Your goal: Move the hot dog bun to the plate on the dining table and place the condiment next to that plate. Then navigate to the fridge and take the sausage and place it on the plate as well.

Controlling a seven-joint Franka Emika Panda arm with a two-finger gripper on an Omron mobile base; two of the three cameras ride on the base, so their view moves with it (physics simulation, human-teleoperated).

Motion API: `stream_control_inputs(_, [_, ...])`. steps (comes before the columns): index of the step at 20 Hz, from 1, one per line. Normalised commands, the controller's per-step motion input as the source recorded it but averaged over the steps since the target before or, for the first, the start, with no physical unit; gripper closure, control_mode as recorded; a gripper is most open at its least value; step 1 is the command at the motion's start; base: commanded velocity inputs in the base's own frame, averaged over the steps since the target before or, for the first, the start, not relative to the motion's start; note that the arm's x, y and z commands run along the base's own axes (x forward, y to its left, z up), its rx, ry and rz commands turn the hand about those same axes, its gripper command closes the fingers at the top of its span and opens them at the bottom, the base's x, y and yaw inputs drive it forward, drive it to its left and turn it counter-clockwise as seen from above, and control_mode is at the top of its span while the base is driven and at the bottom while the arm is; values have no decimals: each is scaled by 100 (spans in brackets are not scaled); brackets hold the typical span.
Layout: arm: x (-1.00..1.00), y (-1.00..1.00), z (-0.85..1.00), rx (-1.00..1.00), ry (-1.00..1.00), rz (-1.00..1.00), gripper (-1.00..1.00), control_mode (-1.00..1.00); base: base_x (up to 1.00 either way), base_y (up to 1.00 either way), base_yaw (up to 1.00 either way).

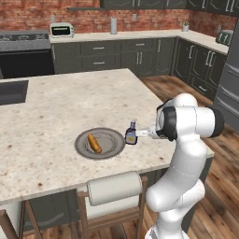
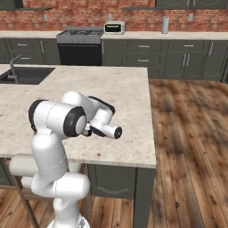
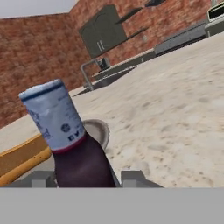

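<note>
A grey plate (image 1: 110,138) lies near the front edge of the island counter with the hot dog bun (image 1: 94,143) on it. Just right of the plate stands the condiment bottle (image 1: 131,137), dark with a white cap, at counter level. My gripper (image 1: 135,135) reaches in from the right and is shut on the bottle's body. In the hand view the condiment bottle (image 3: 70,131) rises between my fingers, the gripper (image 3: 89,179) holding its lower part, with the bun (image 3: 19,159) and plate rim (image 3: 99,131) just behind it.
A stool (image 1: 114,186) with a white back stands under the counter's front edge, below the plate. A sink (image 2: 24,75) is set into the counter's far left. The stove (image 2: 80,34) and a toaster oven (image 1: 61,30) line the back wall. Wooden floor lies to the right.
</note>
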Motion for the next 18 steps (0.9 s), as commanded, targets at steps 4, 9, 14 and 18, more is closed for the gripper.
stream_control_inputs(4, [-6, 4, -28, -4, 0, 0, -100, -100, 0, 0, 0])
stream_control_inputs(9, [-34, 0, -2, -7, -10, 0, -100, -100, 0, 0, 0])
stream_control_inputs(14, [-47, 0, 0, -9, -15, 0, -100, -100, 0, 0, 0])
stream_control_inputs(18, [-14, -16, 12, -9, -15, 0, -100, -100, 0, 0, 0])
